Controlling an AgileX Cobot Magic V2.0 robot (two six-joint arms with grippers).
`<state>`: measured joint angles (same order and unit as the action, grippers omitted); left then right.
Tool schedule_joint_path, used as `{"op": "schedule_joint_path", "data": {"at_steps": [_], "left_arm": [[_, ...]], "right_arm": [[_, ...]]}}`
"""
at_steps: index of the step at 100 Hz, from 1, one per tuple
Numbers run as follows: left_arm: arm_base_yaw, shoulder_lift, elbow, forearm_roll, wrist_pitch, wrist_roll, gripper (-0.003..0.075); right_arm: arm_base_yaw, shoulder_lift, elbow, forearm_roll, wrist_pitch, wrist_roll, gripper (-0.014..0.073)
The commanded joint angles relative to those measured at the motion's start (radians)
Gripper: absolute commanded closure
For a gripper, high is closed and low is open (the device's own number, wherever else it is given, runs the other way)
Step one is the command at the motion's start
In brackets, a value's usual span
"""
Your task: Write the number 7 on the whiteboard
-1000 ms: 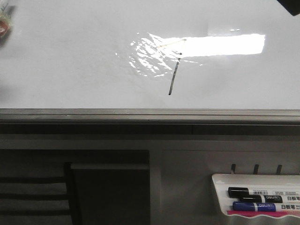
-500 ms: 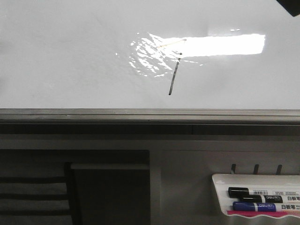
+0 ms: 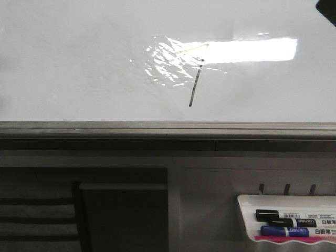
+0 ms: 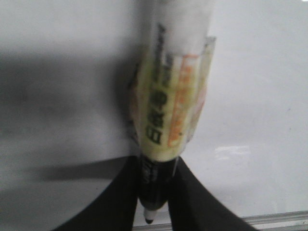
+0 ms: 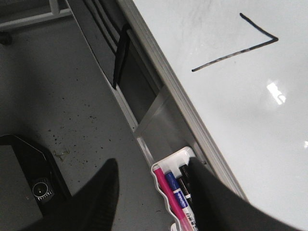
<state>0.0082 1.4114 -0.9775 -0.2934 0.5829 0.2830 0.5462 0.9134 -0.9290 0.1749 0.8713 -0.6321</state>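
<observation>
Open whiteboard (image 3: 79,63) around number 7 (image 3: 195,86)

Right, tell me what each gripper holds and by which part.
The left gripper clamps a white-labelled black-tipped marker by its lower barrel, near the tip. The right gripper is open, holding nothing.

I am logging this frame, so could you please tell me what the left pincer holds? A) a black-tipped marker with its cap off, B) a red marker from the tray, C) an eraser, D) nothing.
A: in the left wrist view the left pincer is closed around an uncapped marker, its dark tip bare.
</observation>
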Motion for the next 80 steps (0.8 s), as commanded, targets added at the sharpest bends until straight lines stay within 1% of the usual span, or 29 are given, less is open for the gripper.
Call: {"op": "schedule_joint_path", "data": {"at_steps": [1,5,9,19,25,32,38,44,51,59,65,75,80], "left_arm": [[0.002,-0.023,-0.028,-0.021,-0.038,-0.01,0.0398],[0.002,-0.03,-0.028,-0.021,-0.038,-0.01,0.0336],[0.002,-0.04,-0.028,-0.013,-0.036,-0.01,0.0314],[0.002,-0.087,-0.028,-0.011,-0.018,-0.009,0.0316],[0.0,-0.132,-0.028,-0.022,0.021,-0.007,0.0318],[-0.019,-0.197,-0.027,-0.029,0.073,0.012,0.0321],[-0.046,-0.262,-0.016,-0.031,0.101,0.028,0.0321],[-0.079,-0.327,0.007,-0.031,0.099,0.028,0.0321],[-0.116,-0.413,0.054,-0.031,0.081,0.028,0.0321],[-0.153,-0.523,0.133,-0.034,0.048,0.028,0.0321],[-0.178,-0.593,0.19,-0.038,0.029,0.028,0.0321],[-0.196,-0.72,0.274,-0.049,-0.004,0.028,0.0321],[-0.196,-0.783,0.313,-0.049,-0.041,0.028,0.0321]], "right_arm": [[-0.007,-0.013,-0.031,0.013,-0.04,-0.004,0.0293],[-0.007,-0.016,-0.031,0.014,-0.03,0.005,0.0293],[-0.007,-0.02,-0.031,0.014,-0.017,0.027,0.0293],[-0.007,-0.05,-0.031,0.007,0.007,0.047,0.0293],[-0.007,-0.069,-0.031,-0.015,0.004,0.079,0.0293],[-0.012,-0.093,-0.031,-0.094,-0.004,0.217,0.0293],[-0.021,-0.111,-0.031,-0.204,0.01,0.387,0.0293],[-0.028,-0.128,-0.029,-0.299,0.059,0.538,0.0294],[-0.03,-0.153,-0.007,-0.386,0.091,0.673,0.0295],[-0.032,-0.201,0.046,-0.436,0.083,0.766,0.0295],[-0.032,-0.24,0.103,-0.445,0.051,0.819,0.0295],[-0.032,-0.32,0.193,-0.445,-0.048,0.875,0.0299],[-0.032,-0.358,0.234,-0.445,-0.114,0.878,0.0307]]}}
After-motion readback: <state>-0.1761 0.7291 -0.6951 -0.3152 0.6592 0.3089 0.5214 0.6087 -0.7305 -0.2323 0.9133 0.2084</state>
